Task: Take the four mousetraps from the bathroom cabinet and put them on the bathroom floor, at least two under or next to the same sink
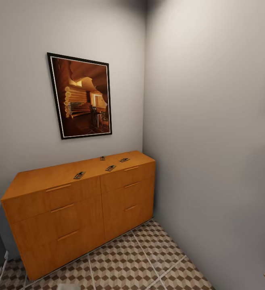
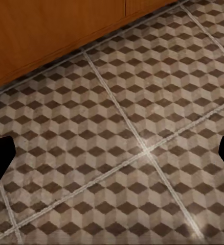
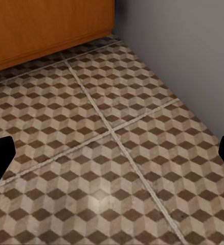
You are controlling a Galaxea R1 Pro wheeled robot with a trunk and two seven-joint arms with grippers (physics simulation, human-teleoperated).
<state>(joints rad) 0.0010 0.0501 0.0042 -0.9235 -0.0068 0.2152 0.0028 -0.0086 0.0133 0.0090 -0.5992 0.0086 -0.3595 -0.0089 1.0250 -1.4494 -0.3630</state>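
A grey-walled corner: four small brown wooden mousetraps lie on top of the wide orange-brown drawer cabinet — above and ahead of both arms, whose fingers hang wide apart, empty, over the cube-patterned tiled floor.

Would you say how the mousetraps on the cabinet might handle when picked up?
The mousetraps look like thin flat boards, so probably stiff and light. Lying flush on the cabinet top, they seem unlikely to roll, but their low edges may be awkward to pinch.
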